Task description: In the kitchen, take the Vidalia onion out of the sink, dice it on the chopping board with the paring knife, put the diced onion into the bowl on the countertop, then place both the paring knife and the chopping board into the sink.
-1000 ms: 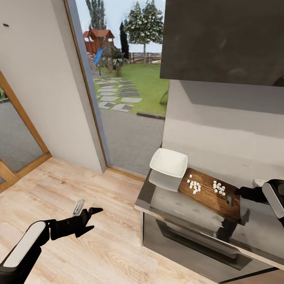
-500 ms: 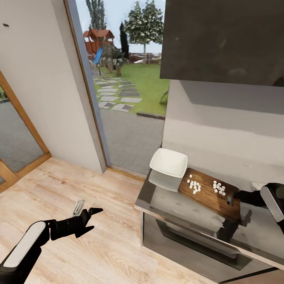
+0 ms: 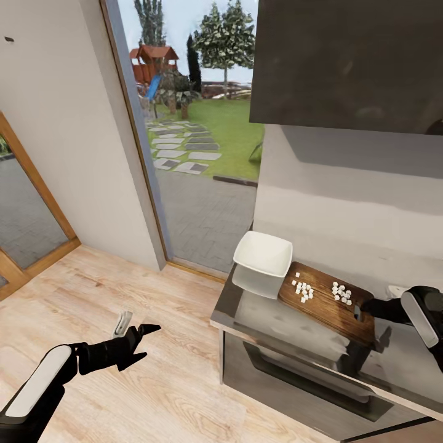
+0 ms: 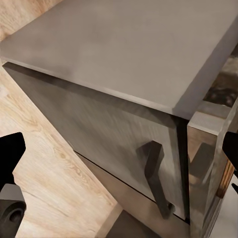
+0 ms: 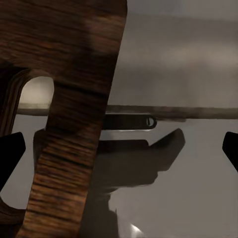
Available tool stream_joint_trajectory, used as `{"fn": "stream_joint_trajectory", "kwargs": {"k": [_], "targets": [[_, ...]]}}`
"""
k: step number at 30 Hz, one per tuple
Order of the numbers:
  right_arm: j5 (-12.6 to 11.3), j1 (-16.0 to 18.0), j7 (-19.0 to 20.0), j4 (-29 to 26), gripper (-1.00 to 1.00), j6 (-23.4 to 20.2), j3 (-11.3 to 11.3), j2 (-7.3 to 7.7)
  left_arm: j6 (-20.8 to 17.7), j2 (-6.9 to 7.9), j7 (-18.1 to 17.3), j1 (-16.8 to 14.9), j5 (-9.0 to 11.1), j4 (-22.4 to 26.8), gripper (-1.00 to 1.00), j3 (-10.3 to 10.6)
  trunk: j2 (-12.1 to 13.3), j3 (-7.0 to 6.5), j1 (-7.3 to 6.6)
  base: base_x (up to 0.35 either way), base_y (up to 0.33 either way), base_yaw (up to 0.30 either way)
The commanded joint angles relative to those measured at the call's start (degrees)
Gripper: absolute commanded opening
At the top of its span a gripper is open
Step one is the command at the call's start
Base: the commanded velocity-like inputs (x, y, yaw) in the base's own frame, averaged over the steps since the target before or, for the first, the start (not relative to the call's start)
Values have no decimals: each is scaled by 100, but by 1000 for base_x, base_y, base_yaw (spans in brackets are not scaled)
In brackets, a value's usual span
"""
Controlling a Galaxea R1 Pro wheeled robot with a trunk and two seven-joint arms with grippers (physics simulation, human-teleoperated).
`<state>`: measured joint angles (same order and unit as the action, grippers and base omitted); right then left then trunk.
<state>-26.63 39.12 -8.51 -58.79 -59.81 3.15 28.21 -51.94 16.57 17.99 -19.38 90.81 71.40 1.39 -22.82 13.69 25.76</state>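
Observation:
The dark brown chopping board [image 3: 326, 304] lies on the glossy grey countertop [image 3: 271, 329], with diced onion [image 3: 302, 291] in two small heaps of white cubes on it. The white bowl [image 3: 263, 255] stands just beyond the board's far end. My right gripper [image 3: 371, 304] is open at the board's slotted end. In the right wrist view the board [image 5: 74, 74] and its handle slot loom close, partly between the spread fingertips [image 5: 10, 153]. My left gripper [image 3: 134, 332] hangs open over the wooden floor, holding nothing. The sink is out of view, but the paring knife's black handle shows by the board's slotted end.
A dark wall cabinet [image 3: 347, 61] hangs above the counter. The grey cabinet front carries a dark bar handle [image 4: 156, 178]. A tall glass pane [image 3: 197, 154] left of the counter looks onto a garden. Wooden floor [image 3: 123, 277] spreads to the left.
My right gripper has slid left along the counter, up to the board's slotted end. The left arm, board, bowl and cubes have not moved.

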Motion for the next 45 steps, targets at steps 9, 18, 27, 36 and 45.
{"fn": "stream_joint_trajectory", "kwargs": {"k": [9,18,27,36,45], "targets": [[-61,3,-58,-1,100,-19,-8,-1,0,4,55,-4,60,6,100,11,-12,11,3,0,0,0],[-61,-75,-62,50,100,-19,-79,-5,0,4,56,-4,60,6,100,15,-12,11,3,0,0,0],[-61,-86,-55,45,100,-19,-127,-8,0,4,56,-4,61,6,100,11,-12,11,3,0,0,0],[-61,-87,-55,43,100,-19,-148,-8,-1,4,56,-4,68,6,100,15,-12,11,3,0,0,0],[-61,-87,-55,43,100,-19,-156,-65,1,4,55,-4,69,6,100,17,-12,11,3,0,0,0]]}}
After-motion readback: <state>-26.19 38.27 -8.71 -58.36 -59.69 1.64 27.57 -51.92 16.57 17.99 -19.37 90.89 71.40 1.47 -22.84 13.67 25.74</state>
